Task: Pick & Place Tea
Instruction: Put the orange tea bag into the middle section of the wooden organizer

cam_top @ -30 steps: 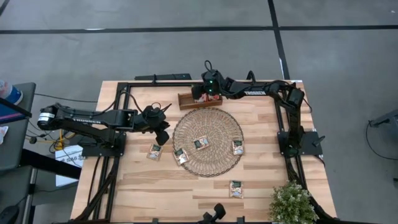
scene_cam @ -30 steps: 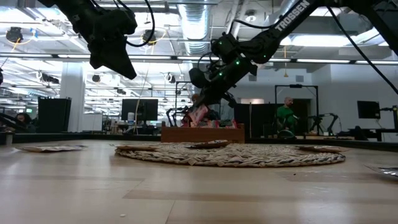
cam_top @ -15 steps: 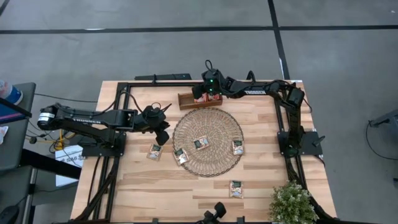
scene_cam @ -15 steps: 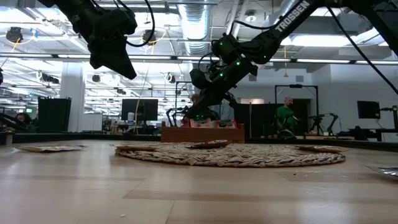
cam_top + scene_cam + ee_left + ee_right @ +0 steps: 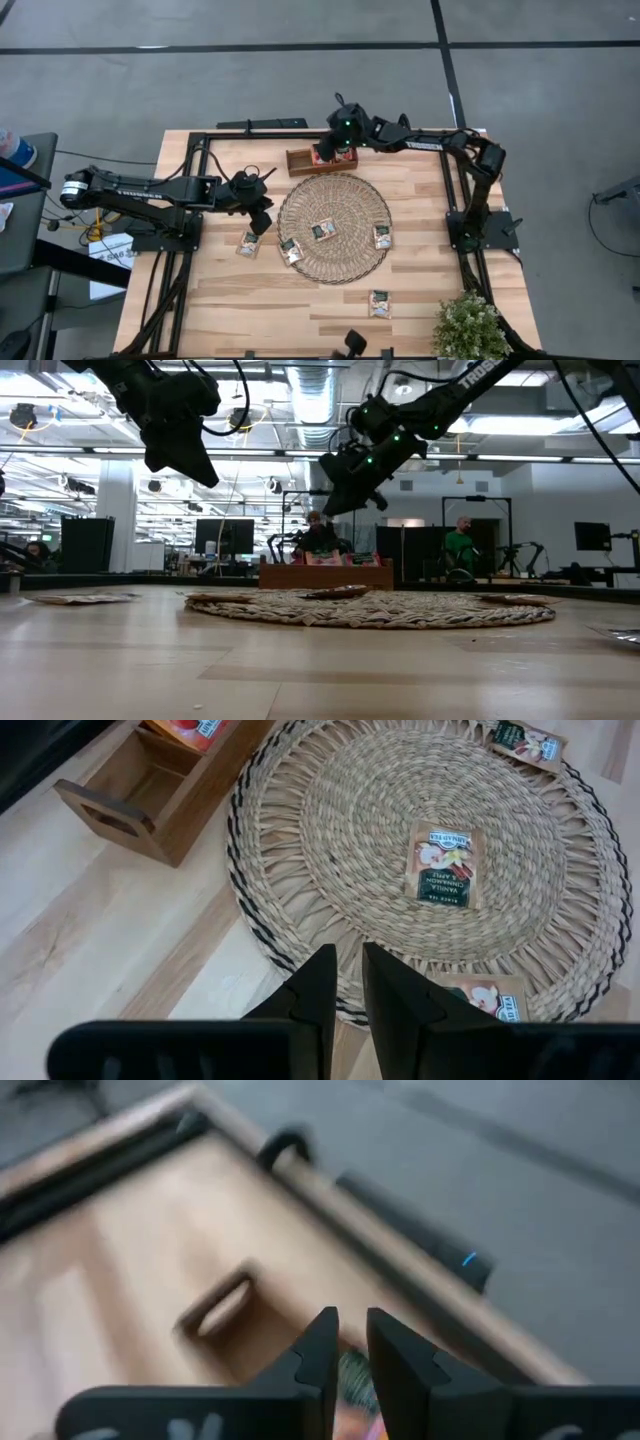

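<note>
3 sachets (image 5: 323,229) on mat (image 5: 334,200); 2 on table (image 5: 230,290).

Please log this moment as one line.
right gripper: above wooden tray, empty | left gripper: waiting beside mat | five sachets out

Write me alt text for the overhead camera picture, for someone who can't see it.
Seen from above, the right tool hangs over a wooden tray at the table's far edge, while the left tool waits beside a round woven mat. Three tea sachets lie on the mat and two on the bare table.
</note>
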Available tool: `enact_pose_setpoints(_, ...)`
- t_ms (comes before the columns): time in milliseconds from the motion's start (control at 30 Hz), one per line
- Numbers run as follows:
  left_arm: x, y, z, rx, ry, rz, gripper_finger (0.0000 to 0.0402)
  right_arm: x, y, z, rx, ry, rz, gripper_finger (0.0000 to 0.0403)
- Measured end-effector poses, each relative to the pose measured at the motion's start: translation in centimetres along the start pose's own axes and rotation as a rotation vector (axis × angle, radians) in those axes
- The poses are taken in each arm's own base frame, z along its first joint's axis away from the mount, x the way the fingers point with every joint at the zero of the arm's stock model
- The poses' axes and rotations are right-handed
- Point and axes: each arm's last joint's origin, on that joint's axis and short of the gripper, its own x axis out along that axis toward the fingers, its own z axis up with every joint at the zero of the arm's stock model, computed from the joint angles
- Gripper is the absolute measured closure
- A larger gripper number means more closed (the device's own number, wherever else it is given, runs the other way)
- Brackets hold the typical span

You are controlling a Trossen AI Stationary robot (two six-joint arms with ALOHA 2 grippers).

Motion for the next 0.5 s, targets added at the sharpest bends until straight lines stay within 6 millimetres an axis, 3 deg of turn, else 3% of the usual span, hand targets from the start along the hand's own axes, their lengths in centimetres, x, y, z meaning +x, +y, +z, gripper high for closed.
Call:
enact_pose_setpoints(200,0.0,0.0,0.0,-0.001,-0.001,0.0,0.0358,0.3,0.5,-1.5,0.0,0.139,0.09,0.0395)
enact_pose_setpoints(500,0.0,-0.1,0.1,-0.004,-0.003,-0.014,0.0358,0.9,0.8,-0.1,0.038,0.144,0.136,0.0401)
